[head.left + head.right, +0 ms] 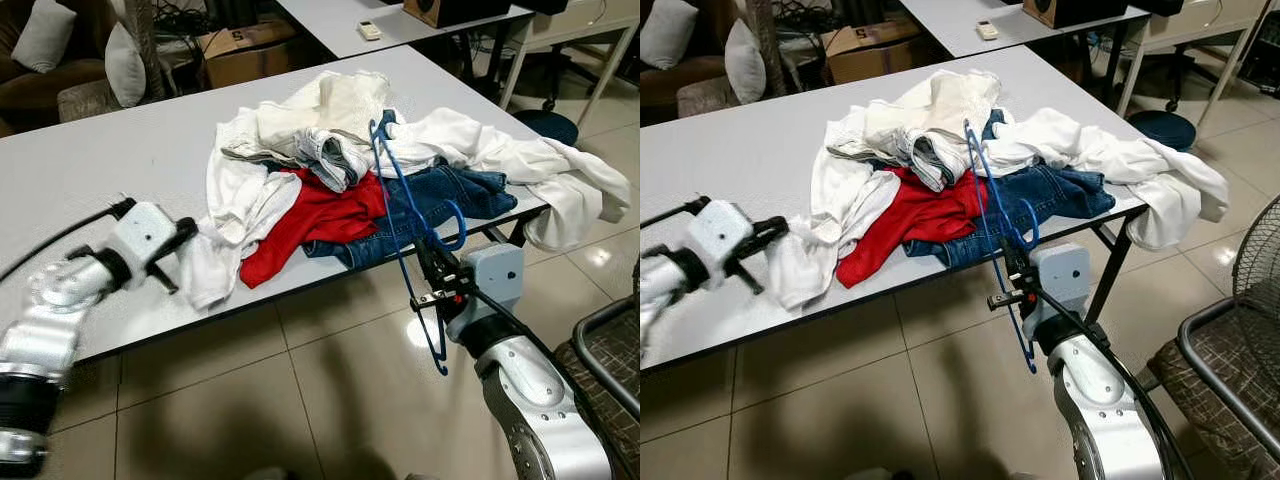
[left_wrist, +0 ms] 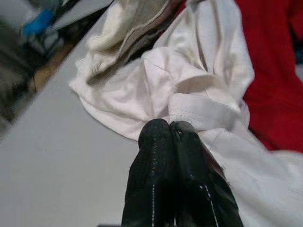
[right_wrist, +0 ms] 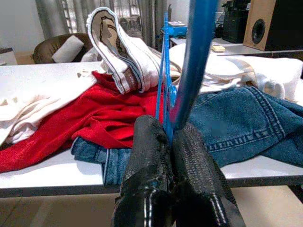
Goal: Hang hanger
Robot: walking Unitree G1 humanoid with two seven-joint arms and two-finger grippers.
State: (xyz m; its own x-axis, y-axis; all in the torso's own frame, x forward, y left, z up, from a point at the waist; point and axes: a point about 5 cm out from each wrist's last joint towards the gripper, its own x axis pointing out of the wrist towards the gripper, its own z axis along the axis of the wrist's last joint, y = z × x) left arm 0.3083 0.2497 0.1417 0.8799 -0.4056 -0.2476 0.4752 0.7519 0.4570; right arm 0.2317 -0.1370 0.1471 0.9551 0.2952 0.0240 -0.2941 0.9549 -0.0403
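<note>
- While we've got the hanger (image 1: 405,215) pinched in our right hand (image 1: 432,268), that's about as far as this job has got. The fingers are pressed tight on one of its thin blue bars, clearest in the right wrist view.
- Right hand sits just off the near edge of the surface (image 1: 120,160), over the tiled floor (image 1: 300,390). The hanger stands more or less upright, its top up over the clothes and its lower end hanging below the hand.
- Left hand (image 1: 170,252) is over the surface on the other side, fingers pressed together, tips at the edge of a white shirt (image 1: 225,225). We can't tell if any cloth is caught between them; it looks like nothing is.
- The pile is a mess: jeans (image 1: 440,200) right behind the hanger, a red top (image 1: 310,220) beside them, more white stuff heaped on top and drooping off the near right corner.
- So, done: hanger is in hand. Left: pretty much everything else. We can't spot a rail or hook to hang it on, so finding one is probably the next headache.
</note>
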